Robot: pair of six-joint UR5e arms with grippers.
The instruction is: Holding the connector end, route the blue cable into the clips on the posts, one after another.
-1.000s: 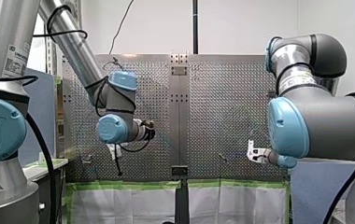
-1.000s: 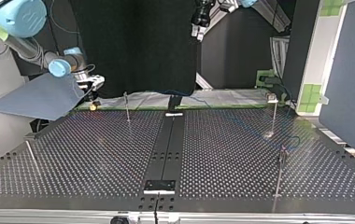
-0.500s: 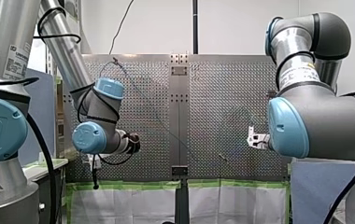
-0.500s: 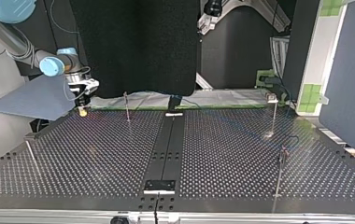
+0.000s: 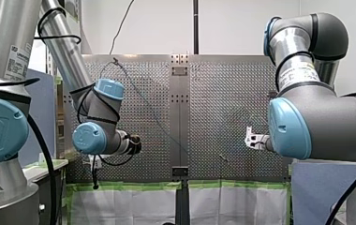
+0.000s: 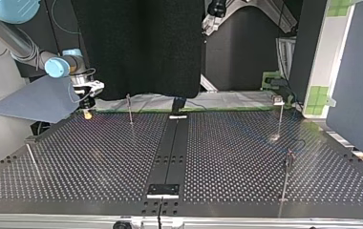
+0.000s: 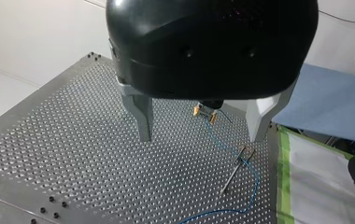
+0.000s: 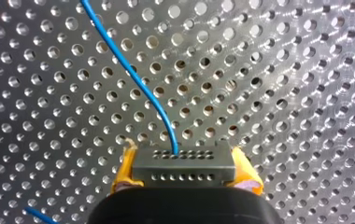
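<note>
Our right jaws, yellow pads closed on the connector (image 8: 183, 165), have edged lower over the bench (image 6: 246, 157) near a post (image 6: 130, 109). The blue cable (image 8: 133, 77) passes close by that post. Clipped or not, we cannot tell. Left jaws hang wide open, unmoved. First clip likely next.

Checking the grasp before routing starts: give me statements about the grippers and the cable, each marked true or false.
1. My right gripper clamps the connector between yellow pads. True.
2. My left gripper is shut on the blue cable. False: its fingers stand open and hold nothing.
3. The blue cable leaves the connector on the side away from my right gripper. True.
4. In the top view my right gripper hangs over the table's near right corner. False: it is by the far left corner.
</note>
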